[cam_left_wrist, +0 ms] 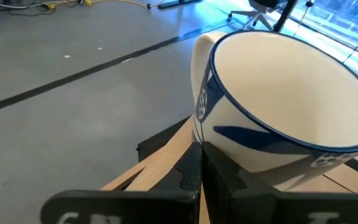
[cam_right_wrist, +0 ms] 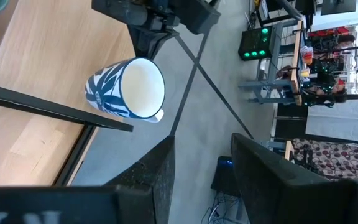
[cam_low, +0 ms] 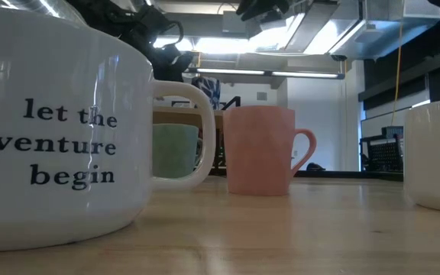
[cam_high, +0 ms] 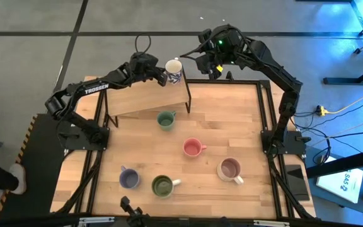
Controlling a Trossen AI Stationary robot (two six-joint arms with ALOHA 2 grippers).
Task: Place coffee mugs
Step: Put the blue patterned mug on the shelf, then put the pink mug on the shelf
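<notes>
The white mug with blue pattern [cam_high: 174, 70] stands upright at the far right corner of the raised wooden shelf [cam_high: 147, 96], its mouth turned up. My left gripper [cam_high: 161, 76] is shut on nothing, touching it from the left. My right gripper [cam_high: 209, 65] hovers open past the table's far edge, to the right of that mug [cam_right_wrist: 128, 88], touching nothing. Five mugs stand upright on their bases on the table: teal-green [cam_high: 166, 119], pink [cam_high: 193, 147], pale with brown inside [cam_high: 230, 169], lavender-blue [cam_high: 129, 178], green with white handle [cam_high: 162, 185]. My left gripper [cam_left_wrist: 202, 169] meets the patterned mug low on its outer wall [cam_left_wrist: 224, 144], with the fingers together. They come roughly level from the table's left. The mug stands upright, handle [cam_left_wrist: 199, 59] off to one side.
The shelf stands on dark legs along the table's far left part, with a black frame bar [cam_right_wrist: 55, 109] at its edge. In the low view the lettered white mug [cam_low: 59, 145] fills the near left, with the pink mug [cam_low: 258, 149] behind it. Bare wood lies at the far right.
</notes>
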